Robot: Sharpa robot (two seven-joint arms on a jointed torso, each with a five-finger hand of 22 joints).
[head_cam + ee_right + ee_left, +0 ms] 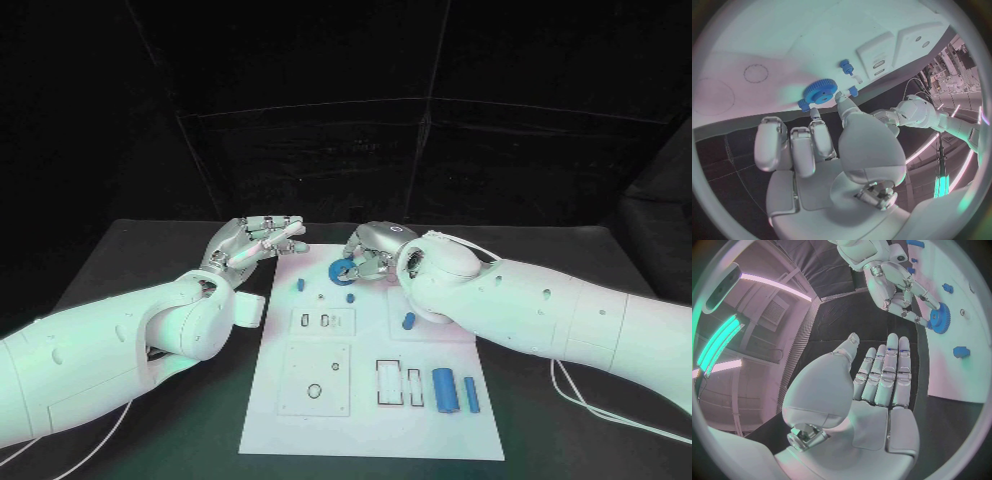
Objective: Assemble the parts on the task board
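Note:
The white task board [289, 420] lies in the middle of the black table. At its far edge a blue gear [343, 271] sits low over the board, and my right hand [372, 248] pinches its rim between thumb and fingertips. The right wrist view shows the gear [820, 92] just beyond that hand [817, 150]. My left hand [257, 240] hovers off the board's far left corner, palm flat and fingers straight, holding nothing. In the left wrist view this hand [879, 385] faces the gear [940, 317] and the right hand [892, 280].
Two blue cylinders [444, 385] [470, 394] lie at the board's near right by rectangular slots. A small blue peg [408, 321] lies mid-right, and small blue pieces [300, 284] [352, 296] stand near the gear. Black table borders the board on both sides.

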